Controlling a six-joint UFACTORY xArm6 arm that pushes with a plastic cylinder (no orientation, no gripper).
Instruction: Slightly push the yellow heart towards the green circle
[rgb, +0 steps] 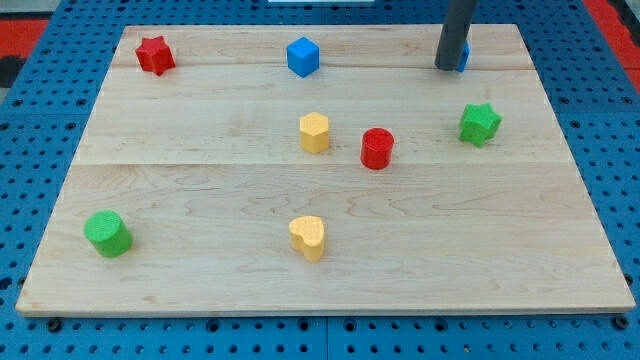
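Near the view's bottom edge, on the wooden board (200, 200), the yellow heart (308, 237) sits a little left of centre, standing free with nothing touching it. Level with it and well apart, towards the view's left, the green circle (107, 233) stands close to the board's left edge; only bare wood lies between the two.

Farther up, about mid-board, a yellow hexagon (314, 132) sits almost straight above the heart. Just beside it to the view's right, slightly lower, stands a red cylinder (377, 148), apart from the hexagon. Farther right again, a green star (480, 123) rests near the right edge.

Along the view's top, a red star (155, 54) lies in the left corner and a blue cube (303, 56) stands near the middle. To the right of the cube, the dark rod comes down from the top of the view, and my tip (447, 68) rests on the board there. It carries no gripper and holds nothing. A blue block (464, 56) peeks out just behind the rod's right side; its shape cannot be made out, nor whether the tip touches it. The tip is far from the heart, at the opposite end of the board, and farther still from the green circle.
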